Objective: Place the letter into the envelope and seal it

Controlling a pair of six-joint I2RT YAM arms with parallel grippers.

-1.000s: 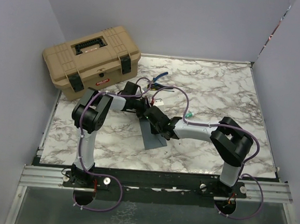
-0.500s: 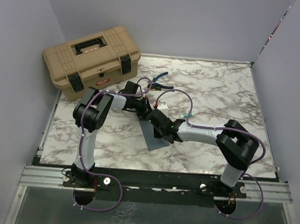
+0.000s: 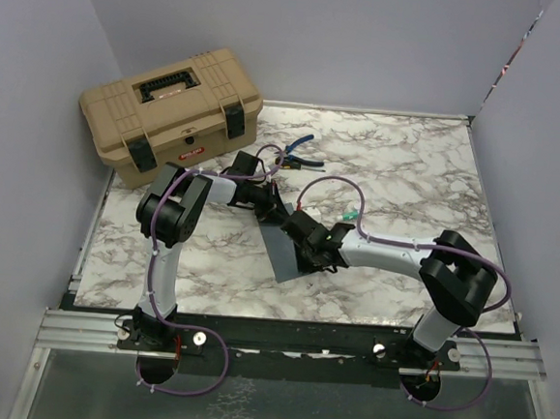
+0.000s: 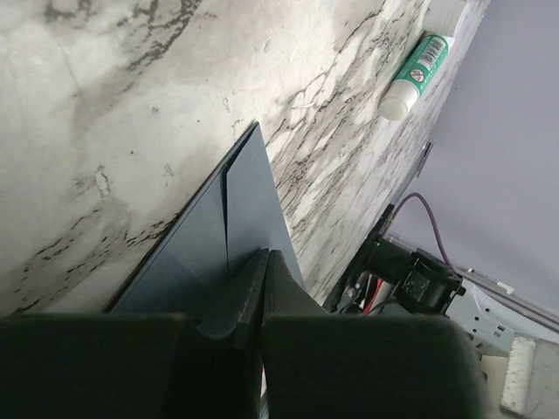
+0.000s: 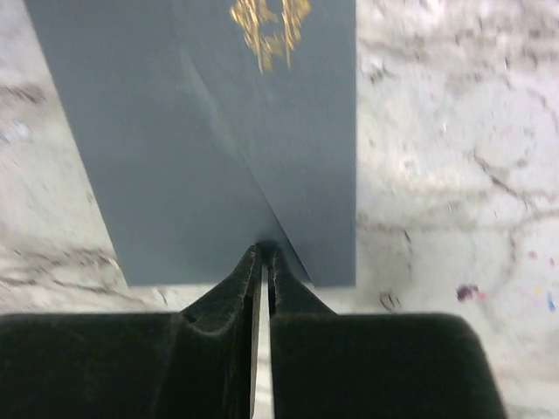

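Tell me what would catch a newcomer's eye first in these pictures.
In the middle of the table, the left gripper and right gripper, both shut, meet on a blue-grey envelope. A tan toolbox sits at the far left corner. In the right wrist view, a gold seal stands out on the envelope.

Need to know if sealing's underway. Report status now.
Left gripper shut, right gripper shut, tips of both on the envelope. Envelope flat, flap folded over; letter not in view. Glue stick off to the side, nothing in the way.
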